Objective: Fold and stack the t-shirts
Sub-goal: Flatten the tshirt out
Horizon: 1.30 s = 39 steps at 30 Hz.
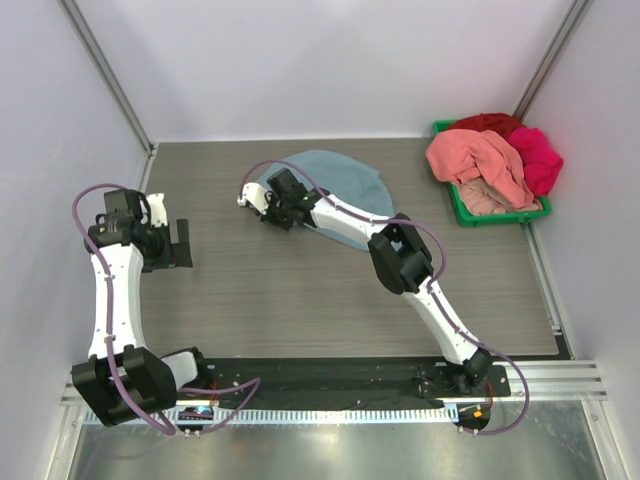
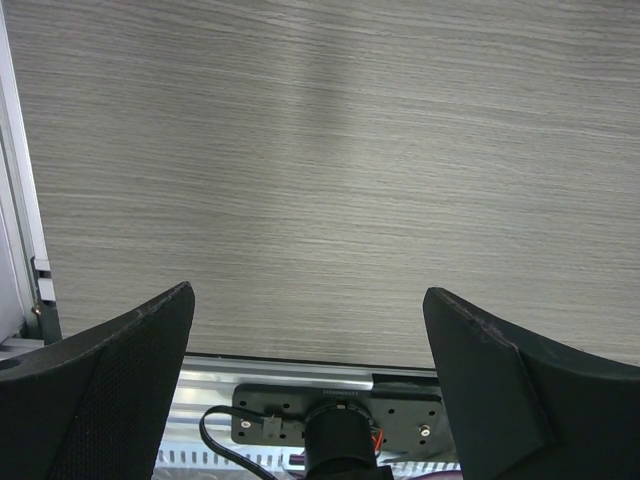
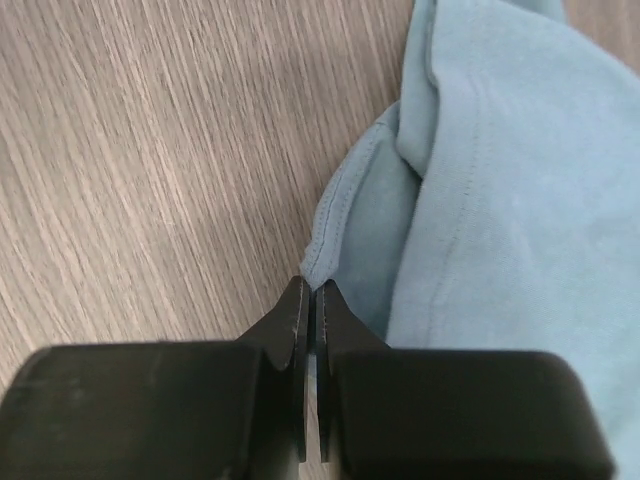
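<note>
A dusty blue-grey t-shirt (image 1: pixel 345 180) lies bunched at the back middle of the wooden table. My right gripper (image 1: pixel 258 203) reaches to its left edge. In the right wrist view the right gripper (image 3: pixel 311 285) is shut on the stitched hem of that t-shirt (image 3: pixel 500 170), and the cloth edge comes out from between the fingertips. My left gripper (image 1: pixel 180 245) hovers over bare table at the left, well away from the cloth. In its own view the left gripper (image 2: pixel 308 292) stands wide open with nothing between the fingers. Salmon-pink (image 1: pixel 475 160), magenta (image 1: pixel 538 160) and red (image 1: pixel 487 124) t-shirts are heaped at the back right.
A green plastic bin (image 1: pixel 462 212) at the back right corner holds the heaped shirts. White walls close in the table on three sides. A metal rail (image 1: pixel 330 385) with the arm bases runs along the near edge.
</note>
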Tool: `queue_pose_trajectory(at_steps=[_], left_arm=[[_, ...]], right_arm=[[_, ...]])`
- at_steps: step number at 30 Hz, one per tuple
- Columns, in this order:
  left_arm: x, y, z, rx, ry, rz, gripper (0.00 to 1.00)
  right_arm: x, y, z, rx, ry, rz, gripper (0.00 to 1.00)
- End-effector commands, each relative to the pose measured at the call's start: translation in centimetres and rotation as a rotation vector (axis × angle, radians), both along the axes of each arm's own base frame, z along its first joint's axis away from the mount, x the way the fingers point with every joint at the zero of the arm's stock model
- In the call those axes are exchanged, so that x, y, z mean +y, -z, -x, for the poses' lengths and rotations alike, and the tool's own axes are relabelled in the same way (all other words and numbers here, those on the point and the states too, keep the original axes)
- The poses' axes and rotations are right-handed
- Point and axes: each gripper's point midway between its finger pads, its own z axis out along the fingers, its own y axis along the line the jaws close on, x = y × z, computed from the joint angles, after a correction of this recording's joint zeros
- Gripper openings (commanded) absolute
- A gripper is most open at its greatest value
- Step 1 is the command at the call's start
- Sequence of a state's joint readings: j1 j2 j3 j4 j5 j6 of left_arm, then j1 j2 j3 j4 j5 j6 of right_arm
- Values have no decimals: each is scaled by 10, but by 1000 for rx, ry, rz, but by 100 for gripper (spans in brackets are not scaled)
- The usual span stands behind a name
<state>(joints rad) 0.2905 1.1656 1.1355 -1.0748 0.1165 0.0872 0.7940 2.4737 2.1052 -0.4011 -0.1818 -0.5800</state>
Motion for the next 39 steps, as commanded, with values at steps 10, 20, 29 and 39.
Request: queue_pose_trajectory(at_steps=[10,20,29,39], left_arm=[[-4,-35,-41,-207,-15,50,100],[-1,-91,-67,-386,34,9,98],[-9,-74,-65,-344,83,42,100],[-23,-12,-73,-134,174,162,94]], right_arm=[[9,-434,56,-863,-98,-437,1],[-81,-567,52,-1349,114,-363,1],[-171,-464,6,-1131,323,-104,1],[-244,-303,-28,-832,478,116,1]])
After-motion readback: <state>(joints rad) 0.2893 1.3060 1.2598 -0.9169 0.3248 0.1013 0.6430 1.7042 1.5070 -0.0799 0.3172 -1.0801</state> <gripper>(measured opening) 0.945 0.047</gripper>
